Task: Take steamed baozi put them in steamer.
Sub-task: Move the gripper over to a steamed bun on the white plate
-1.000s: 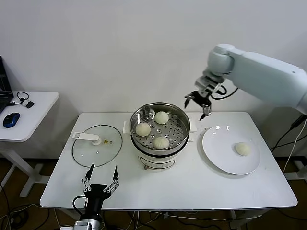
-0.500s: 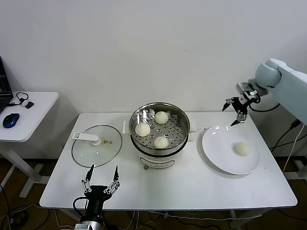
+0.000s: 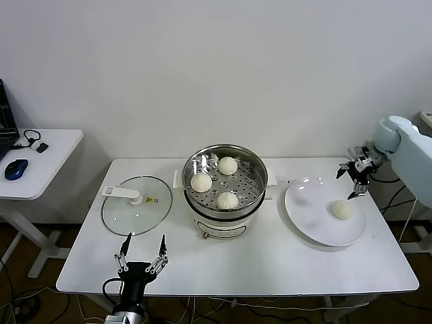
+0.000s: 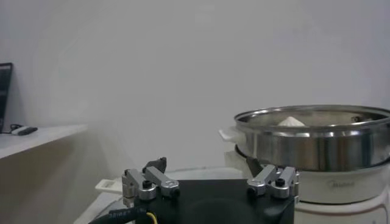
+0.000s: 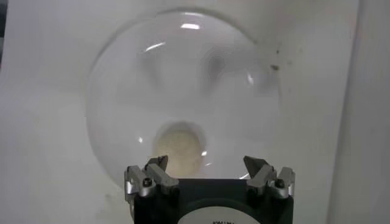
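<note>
The steel steamer (image 3: 226, 183) stands mid-table on its white base and holds three white baozi (image 3: 201, 181) on its perforated tray. A fourth baozi (image 3: 341, 210) lies on the white plate (image 3: 310, 216) at the right. My right gripper (image 3: 356, 177) is open and empty, hovering above the plate's far right edge, just beyond that baozi. In the right wrist view the baozi (image 5: 178, 145) lies on the plate (image 5: 183, 79) below the open gripper (image 5: 206, 163). My left gripper (image 3: 141, 258) is open and parked at the table's front left; its wrist view shows the steamer (image 4: 314, 141).
A round glass lid (image 3: 137, 204) with a white handle lies flat left of the steamer. A white side table (image 3: 40, 162) with a blue mouse stands at far left. The wall is close behind the table.
My right gripper has swung from beside the steamer's far right rim rightward and down to above the plate near the last baozi. The left arm has not moved.
</note>
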Controlling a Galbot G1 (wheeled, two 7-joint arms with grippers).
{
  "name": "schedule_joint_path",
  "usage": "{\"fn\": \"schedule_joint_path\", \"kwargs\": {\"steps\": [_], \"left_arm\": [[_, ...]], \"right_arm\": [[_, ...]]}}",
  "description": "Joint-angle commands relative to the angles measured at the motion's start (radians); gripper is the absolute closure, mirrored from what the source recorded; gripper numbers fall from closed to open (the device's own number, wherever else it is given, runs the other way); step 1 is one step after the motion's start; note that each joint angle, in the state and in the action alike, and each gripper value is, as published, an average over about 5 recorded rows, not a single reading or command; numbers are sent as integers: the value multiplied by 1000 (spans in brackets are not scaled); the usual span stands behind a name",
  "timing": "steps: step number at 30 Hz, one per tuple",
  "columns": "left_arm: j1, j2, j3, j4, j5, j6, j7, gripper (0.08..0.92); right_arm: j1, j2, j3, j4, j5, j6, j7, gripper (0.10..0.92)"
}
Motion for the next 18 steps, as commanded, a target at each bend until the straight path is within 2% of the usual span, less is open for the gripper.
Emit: {"fn": "schedule_joint_path", "kwargs": {"steps": [1, 18], "left_arm": [[-3, -2, 1, 7, 0, 4, -1, 177], [9, -4, 2, 14, 0, -3, -3, 177]], "right_arm": [[-146, 18, 162, -76, -155, 43, -16, 203], [-174, 91, 282, -174, -228, 114, 69, 203]]}}
